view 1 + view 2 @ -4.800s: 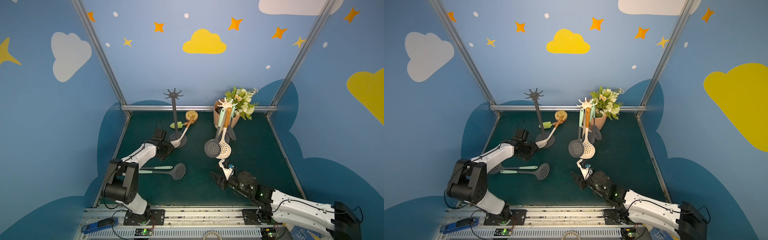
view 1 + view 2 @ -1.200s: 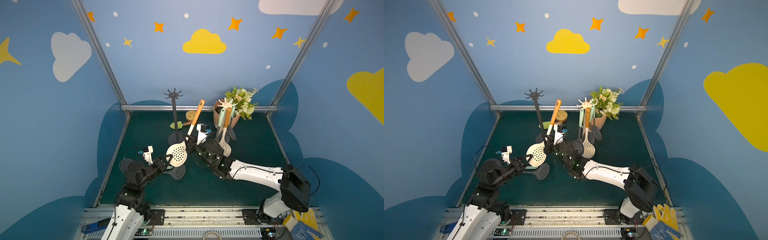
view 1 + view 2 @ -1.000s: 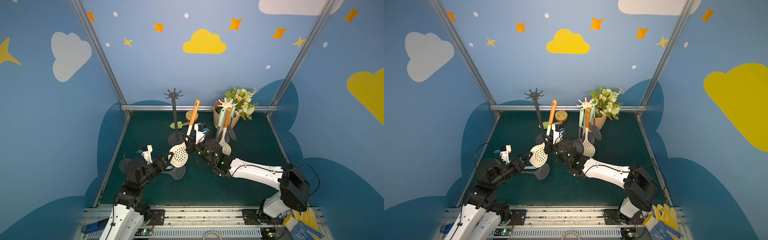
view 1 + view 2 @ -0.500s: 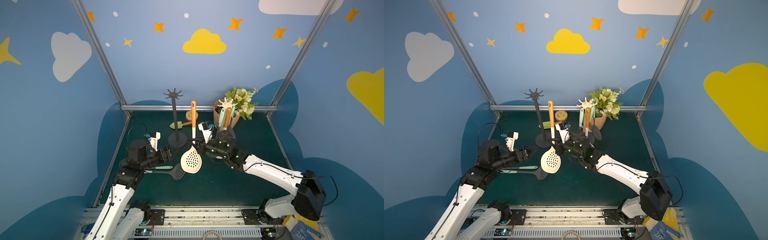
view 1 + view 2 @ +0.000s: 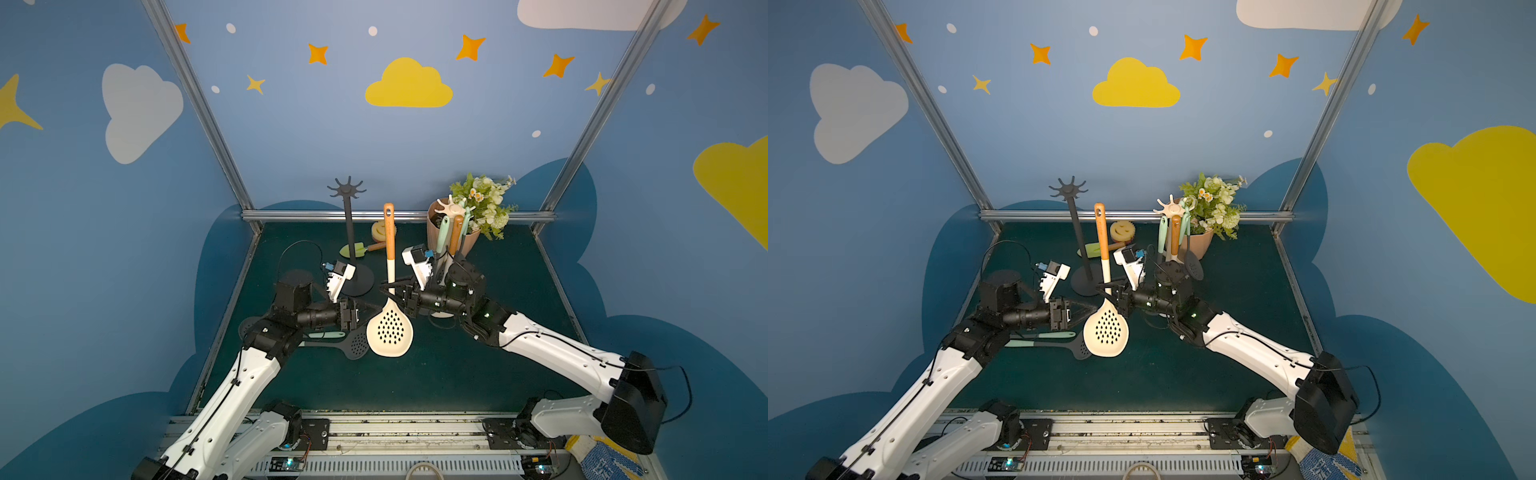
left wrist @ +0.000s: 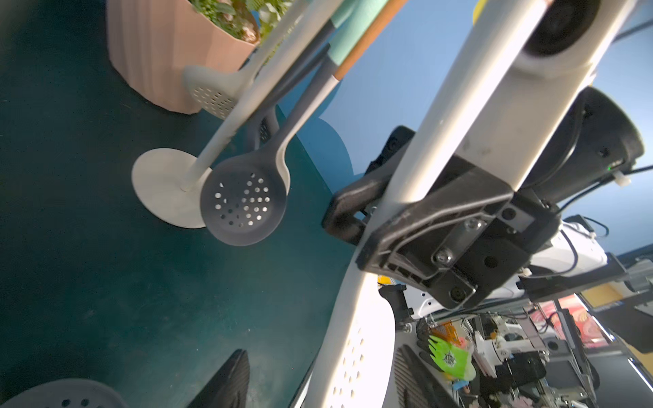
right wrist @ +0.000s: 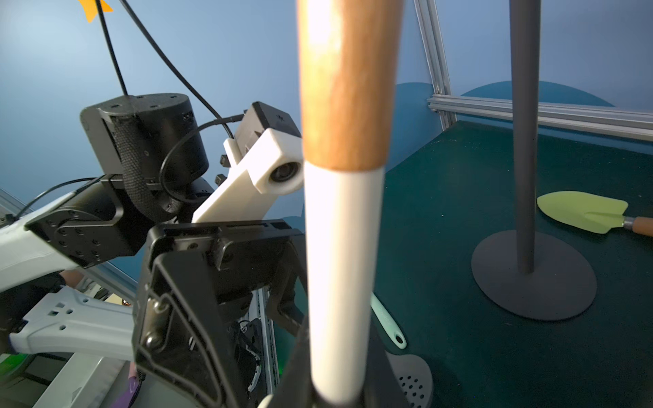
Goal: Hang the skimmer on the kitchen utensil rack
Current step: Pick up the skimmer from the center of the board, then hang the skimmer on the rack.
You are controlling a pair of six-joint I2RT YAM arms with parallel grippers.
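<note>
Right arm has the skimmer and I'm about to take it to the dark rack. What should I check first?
1. Grip: right gripper shut on the skimmer at its white neck: ok.
2. Skimmer upright, hanging hole on top: ok.
3. The left gripper away from the skimmer: not ok, it is open and close beside the head.
4. The hooks on the dark rack free: ok, nothing hangs there.
5. Hole's height against the hooks: cannot tell from these views.

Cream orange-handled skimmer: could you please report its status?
Right gripper shut on white neck of cream orange-handled skimmer, upright. Left gripper open beside its bowl. Black star-topped rack bare, nothing between.
</note>
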